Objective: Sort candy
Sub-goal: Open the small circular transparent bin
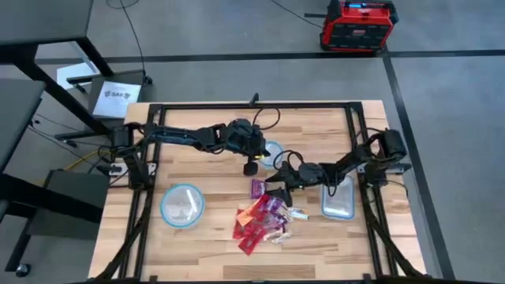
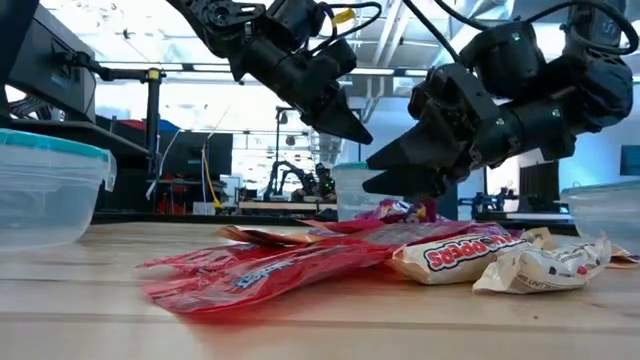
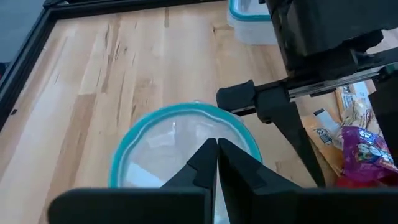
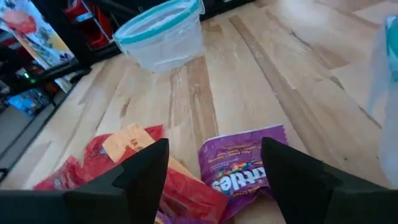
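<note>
The heap of small flat wrapped candy (image 1: 264, 219), in red, purple, orange and whitish-silver wrappers, lies on the pale wooden slatted table (image 1: 205, 252) and serves as the landmark here. Most of the heap is red packets, with whitish-silver ones on the side toward the clear rectangular plastic tub (image 1: 339, 199) and one purple packet (image 4: 239, 171) at the edge nearest the far side of the table. The right gripper (image 1: 278, 183) hangs low just over that purple packet, its two dark fingers (image 4: 140, 174) spread wide apart with the packet showing between them and nothing held. The left gripper (image 1: 249, 167) hovers a little farther from the heap, on the far side of it, with its fingers (image 3: 202, 165) pressed together and empty. Below the left gripper's closed tips in the left wrist view sits a clear round bowl with a bluish rim (image 3: 180, 149), and a second bowl of the same kind (image 1: 182, 204) stands beside the heap on the side away from the tub. In the low view both grippers hang above the heap, the red packets and a whitish-silver wrapper (image 2: 455, 256) lying flat in front.
</note>
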Controlling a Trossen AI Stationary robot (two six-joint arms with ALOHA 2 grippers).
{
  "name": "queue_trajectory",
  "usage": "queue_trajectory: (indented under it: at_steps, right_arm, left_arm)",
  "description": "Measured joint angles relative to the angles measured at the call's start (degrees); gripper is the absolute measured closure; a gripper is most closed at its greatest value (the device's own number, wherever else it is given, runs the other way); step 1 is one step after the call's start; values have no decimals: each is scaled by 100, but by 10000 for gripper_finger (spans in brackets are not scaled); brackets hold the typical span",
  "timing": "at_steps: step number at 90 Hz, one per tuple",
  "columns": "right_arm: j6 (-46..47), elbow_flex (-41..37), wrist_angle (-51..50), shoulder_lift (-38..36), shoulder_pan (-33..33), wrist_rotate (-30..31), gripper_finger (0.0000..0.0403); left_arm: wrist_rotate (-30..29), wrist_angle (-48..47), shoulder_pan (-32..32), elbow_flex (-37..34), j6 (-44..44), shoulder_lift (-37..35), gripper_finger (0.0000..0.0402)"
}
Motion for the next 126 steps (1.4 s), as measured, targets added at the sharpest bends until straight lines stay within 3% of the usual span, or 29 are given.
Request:
queue_trajectory:
  at_steps: [32,79,97,126]
  right_arm:
    - [-15,0,-62,0,-48,10,175]
    - [-15,0,-71,0,-253,7,175]
    - [-13,0,-170,-5,-443,4,175]
    - [-59,-2,-1412,-928,-992,-33,175]
  left_arm:
    - [-398,-163,130,2,13,4,402]
    - [-384,-657,229,2,-83,11,402]
    - [-63,-800,116,2,-426,11,402]
    - [9,-878,-249,2,-559,15,402]
